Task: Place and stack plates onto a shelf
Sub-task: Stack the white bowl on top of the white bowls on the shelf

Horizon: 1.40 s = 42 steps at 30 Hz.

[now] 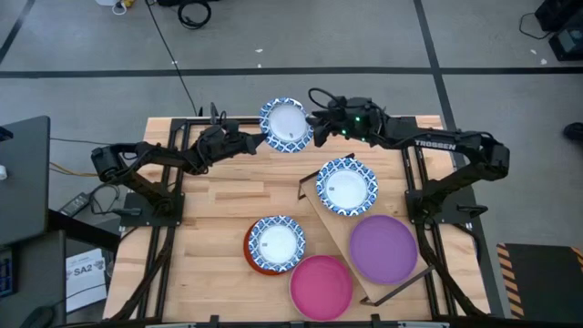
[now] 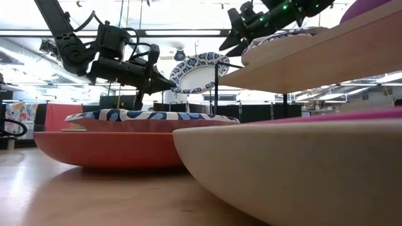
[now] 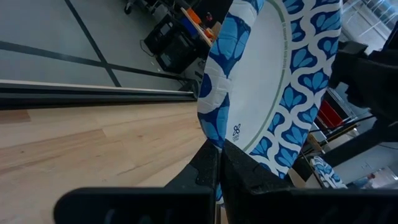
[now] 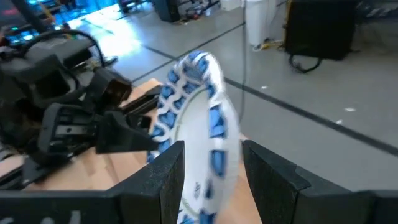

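1. Overhead, the left gripper pinches the rim of a blue-and-white plate lifted at the table's far edge; the right gripper, jaws parted, straddles its opposite rim.
2. The shelf stands at an angle, carrying a second patterned plate and the purple plate.
3. A third patterned plate lies on the orange-red plate; the pink plate sits just beside, near the shelf.

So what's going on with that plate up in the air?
Left gripper shut on raised plate. Right gripper open around its far rim. Nothing in the way.
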Tool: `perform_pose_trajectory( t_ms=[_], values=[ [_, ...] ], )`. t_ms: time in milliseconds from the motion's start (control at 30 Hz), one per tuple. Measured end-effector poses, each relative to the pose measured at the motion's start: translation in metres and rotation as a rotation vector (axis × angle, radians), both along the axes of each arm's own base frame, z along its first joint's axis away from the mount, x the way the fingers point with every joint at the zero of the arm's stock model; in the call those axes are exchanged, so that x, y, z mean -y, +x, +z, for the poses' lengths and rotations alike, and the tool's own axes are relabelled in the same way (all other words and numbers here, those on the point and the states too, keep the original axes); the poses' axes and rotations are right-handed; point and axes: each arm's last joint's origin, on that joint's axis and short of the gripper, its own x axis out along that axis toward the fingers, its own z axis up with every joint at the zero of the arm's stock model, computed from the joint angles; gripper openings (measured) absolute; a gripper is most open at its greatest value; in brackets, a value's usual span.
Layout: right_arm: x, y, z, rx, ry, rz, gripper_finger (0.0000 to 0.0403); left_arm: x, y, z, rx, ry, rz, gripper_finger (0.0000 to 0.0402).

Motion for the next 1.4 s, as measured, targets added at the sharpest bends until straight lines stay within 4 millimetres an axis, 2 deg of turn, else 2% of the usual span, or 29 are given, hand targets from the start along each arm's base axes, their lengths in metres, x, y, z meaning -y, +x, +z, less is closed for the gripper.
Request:
perform_pose_trajectory(
  t_ms=[500,633,1100,1400],
  values=[
    [0.0037,0.0021,-0.0039,0.01,0.047,0.043,0.0161,-0.0001,0.0001,0.0012,0.01,0.006,0.0,0.0011],
    [0.0033,0.0022,-0.0043,0.009,0.053,0.058,0.0137,-0.0001,0.0002,0.0017,0.014,0.008,0.0,0.0011],
    [0.0032,0.0022,-0.0048,0.006,0.052,0.061,0.0012,-0.0002,0.0003,0.0054,0.047,0.029,0.0,0.0011],
    [0.0032,0.002,-0.0044,0.008,0.05,0.061,0.0009,0.0,0.0004,0.0051,0.045,0.027,-0.002,0.0035]
  ],
)
